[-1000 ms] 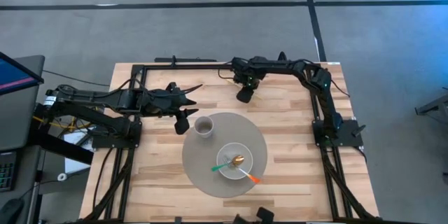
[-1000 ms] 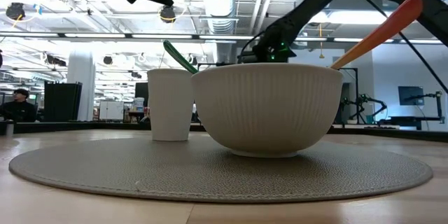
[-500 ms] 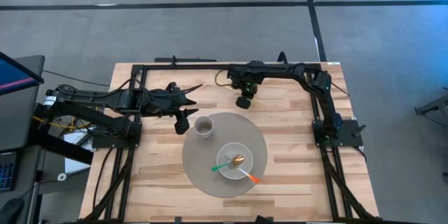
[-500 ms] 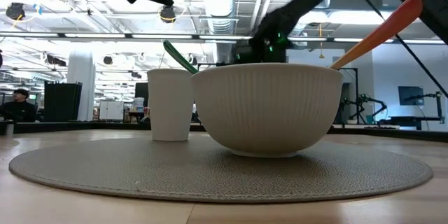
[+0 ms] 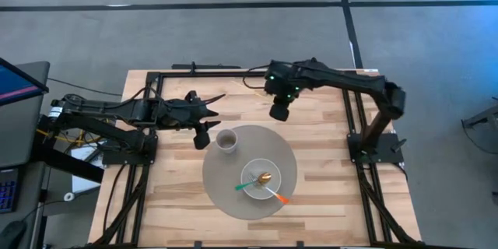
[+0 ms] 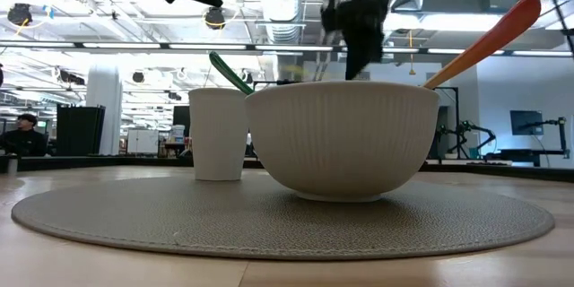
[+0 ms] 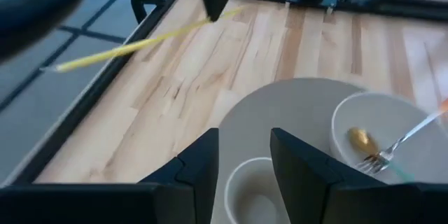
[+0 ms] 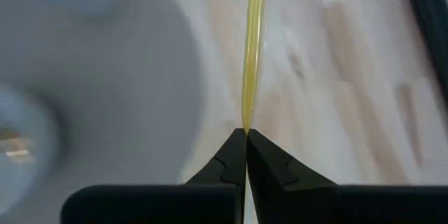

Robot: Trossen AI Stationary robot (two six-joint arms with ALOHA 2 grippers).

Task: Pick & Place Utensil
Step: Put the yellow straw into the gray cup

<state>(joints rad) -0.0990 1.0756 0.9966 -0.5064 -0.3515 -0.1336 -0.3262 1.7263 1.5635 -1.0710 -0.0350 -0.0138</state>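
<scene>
A thin yellow utensil (image 7: 133, 42) hangs in my right gripper (image 5: 280, 110), which is shut on it above the bare wood beyond the round grey mat (image 5: 233, 202). On the mat stand a white cup (image 5: 226, 141) and a white bowl (image 5: 261, 179). The bowl holds a green-handled gold spoon and an orange-handled fork. My left gripper (image 5: 204, 136) hovers open just left of the cup and touches nothing. My right gripper pinches one end of the yellow utensil (image 8: 246, 122) between its two fingertips. The fingers come from above, pointing down. The utensil reaches out sideways from the tips and slants slightly down, with its free end (image 7: 59, 66) out over the table's black frame.
A black metal frame (image 5: 210, 72) runs along the table's far and side edges. Bare wood lies to the right of the mat (image 5: 327, 163). In the low view the cup (image 6: 218, 134) and bowl (image 6: 341, 139) stand close together, with handles sticking up out of the bowl.
My right gripper has shut on the yellow utensil and risen with it, shifting a little toward the mat and the table's right. The utensil has come up off the wood.
</scene>
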